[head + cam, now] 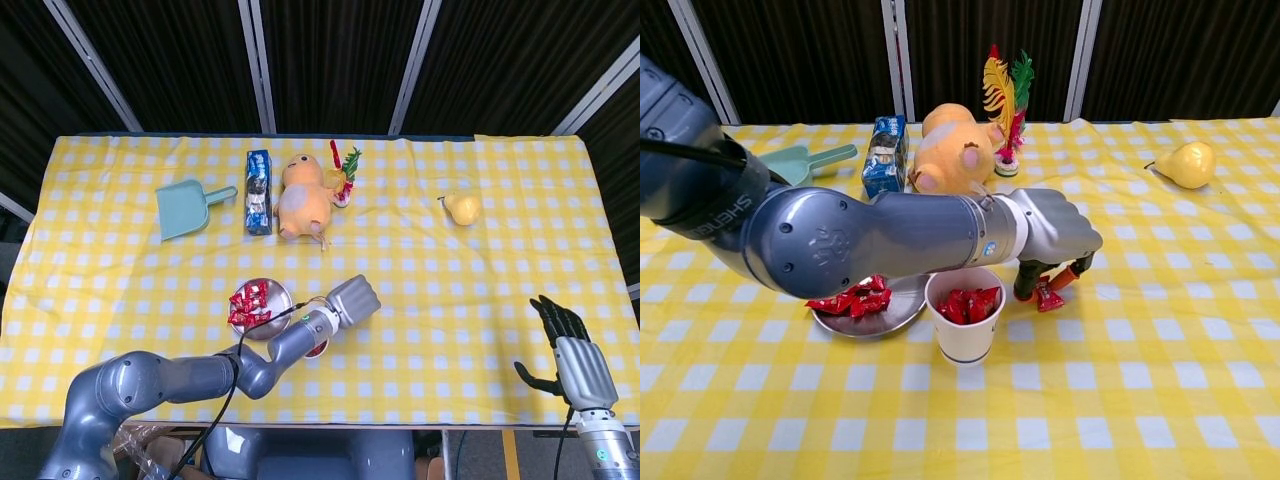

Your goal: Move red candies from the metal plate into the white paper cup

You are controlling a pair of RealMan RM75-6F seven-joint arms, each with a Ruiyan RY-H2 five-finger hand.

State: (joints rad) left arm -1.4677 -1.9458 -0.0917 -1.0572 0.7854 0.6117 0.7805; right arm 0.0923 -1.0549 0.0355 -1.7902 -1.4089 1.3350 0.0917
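1. Tabletop [500, 290] under a yellow-and-white checked cloth, spanning the full width of both views.
2. Left arm [840, 245] reaching low across the cloth from the near left, passing over the back rim of the metal plate and behind the cup.
3. Orange plush toy [300, 197] lying at the far middle, with a blue carton [258, 191] just beside it on the left and a teal dustpan [185, 209] further left.
4. Left hand [1052, 232] knuckles-up just right of the cup, fingers curled down onto the cloth around a stray red candy [1047, 296]; pinched or merely touched, cannot tell.
5. Right hand [570, 345] at the near right edge in the head view, well apart from everything else, fingers spread and grasping nothing.
6. Metal plate [902, 305] near the middle, touching or nearly touching the cup on its left side.
7. White paper cup [965, 335] upright just right of the plate, already holding some red candies [967, 303], below the rim.
8. Yellow pear [1186, 163] alone at the far right.
9. Feathered ornament [1004, 95] in red, yellow and green, upright just right of the plush toy.
10. Remaining red candies on the plate [852, 296], heaped on its left half, partly hidden behind the arm.
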